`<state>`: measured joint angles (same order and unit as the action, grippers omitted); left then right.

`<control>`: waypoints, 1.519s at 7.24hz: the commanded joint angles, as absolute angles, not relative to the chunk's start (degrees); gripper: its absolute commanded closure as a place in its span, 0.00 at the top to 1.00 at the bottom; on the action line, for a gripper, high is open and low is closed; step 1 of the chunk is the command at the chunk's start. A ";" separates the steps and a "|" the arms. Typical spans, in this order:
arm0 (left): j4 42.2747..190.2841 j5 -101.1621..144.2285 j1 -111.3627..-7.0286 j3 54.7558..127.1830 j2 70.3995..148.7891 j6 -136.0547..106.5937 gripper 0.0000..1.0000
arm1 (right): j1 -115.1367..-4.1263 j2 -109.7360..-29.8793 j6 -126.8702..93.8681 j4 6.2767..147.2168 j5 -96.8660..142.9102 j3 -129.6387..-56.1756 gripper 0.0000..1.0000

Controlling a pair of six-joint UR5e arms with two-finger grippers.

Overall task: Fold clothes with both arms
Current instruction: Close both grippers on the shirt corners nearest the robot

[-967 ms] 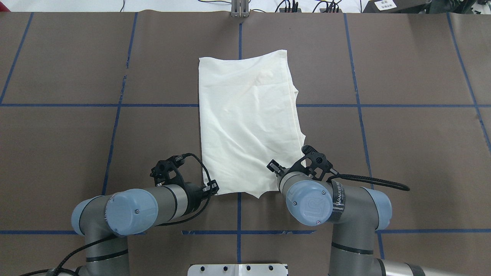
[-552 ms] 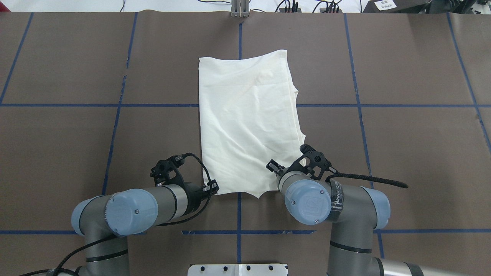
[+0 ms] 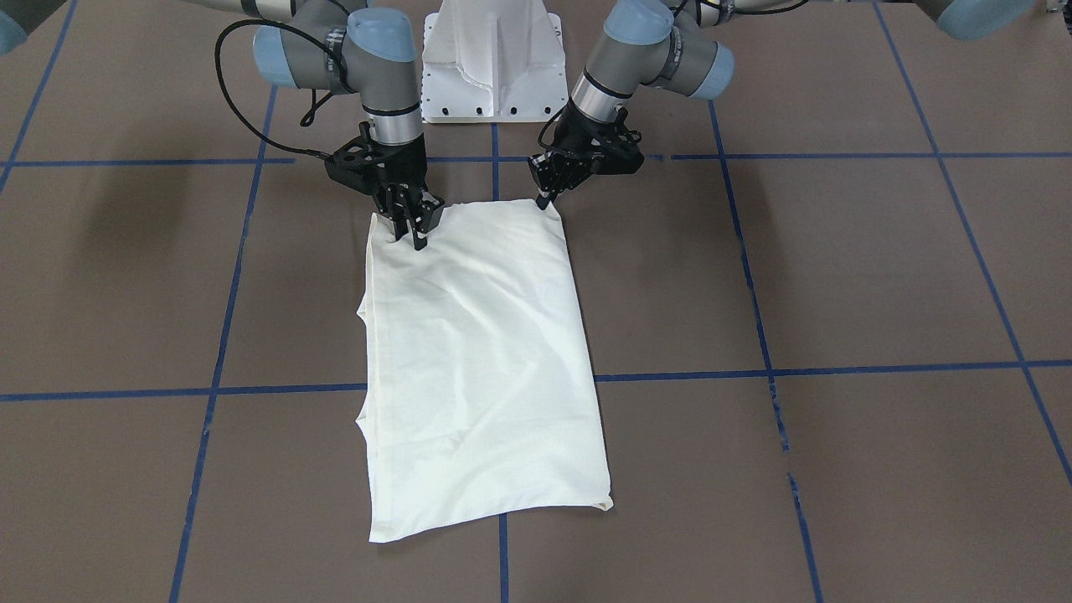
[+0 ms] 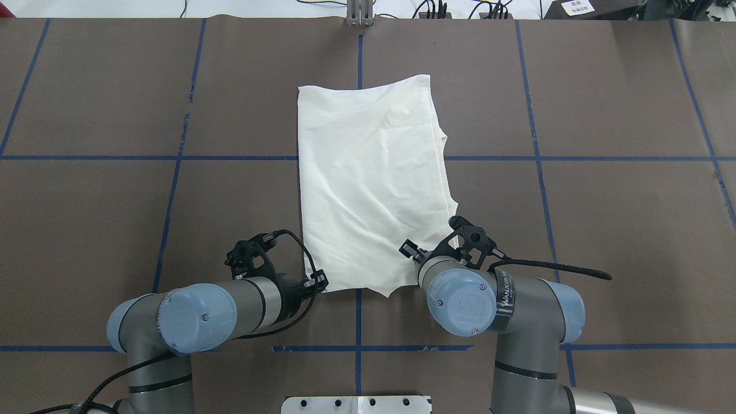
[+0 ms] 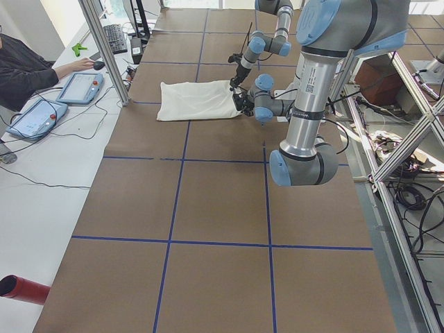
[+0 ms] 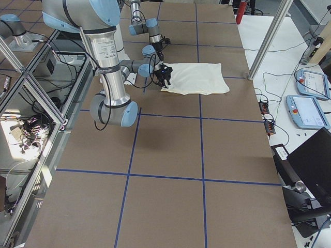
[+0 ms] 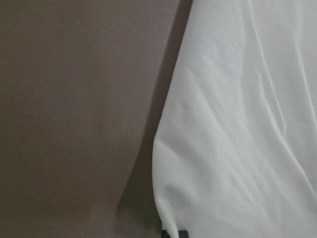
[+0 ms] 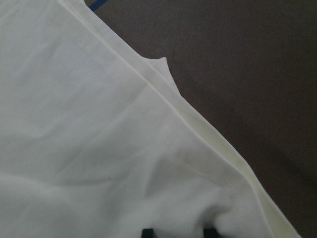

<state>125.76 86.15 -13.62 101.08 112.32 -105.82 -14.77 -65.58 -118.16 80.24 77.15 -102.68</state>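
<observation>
The cream T-shirt [image 4: 371, 178] lies plain side up on the brown table, folded into a long narrow rectangle [image 3: 481, 352]; no print shows. My left gripper [image 3: 546, 198] sits at the shirt's near left corner [image 4: 318, 282], its fingers together on the cloth edge. In the left wrist view a dark fingertip shows on each side of the cloth [image 7: 237, 139] edge. My right gripper [image 3: 413, 230] is down on the near right corner and is closing on the fabric. There the cloth [image 8: 99, 148] bunches towards two fingertips [image 8: 147, 232].
The white pedestal base [image 3: 492, 59] stands just behind both wrists. Blue tape lines [image 4: 358, 52] cross the brown table cover. A seated person [image 5: 28, 66] and tablets [image 5: 82, 87] are beyond the far edge, with pendants [image 6: 307, 111] and a metal post [image 6: 269, 36] nearby.
My right wrist has crept slightly forward over the shirt's corner. The left arm and the shirt have not moved.
</observation>
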 commanded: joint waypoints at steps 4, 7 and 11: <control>125.77 86.22 -13.62 100.99 112.41 -105.73 0.00 | -15.56 -65.13 -118.04 80.24 77.43 -103.10 0.00; 125.77 86.22 -13.62 101.07 112.41 -105.65 0.00 | -15.64 -65.13 -118.04 80.24 77.34 -103.27 0.00; 118.01 88.40 -15.38 112.98 112.15 -99.50 0.00 | -15.91 -65.22 -117.95 89.14 77.70 -116.22 0.00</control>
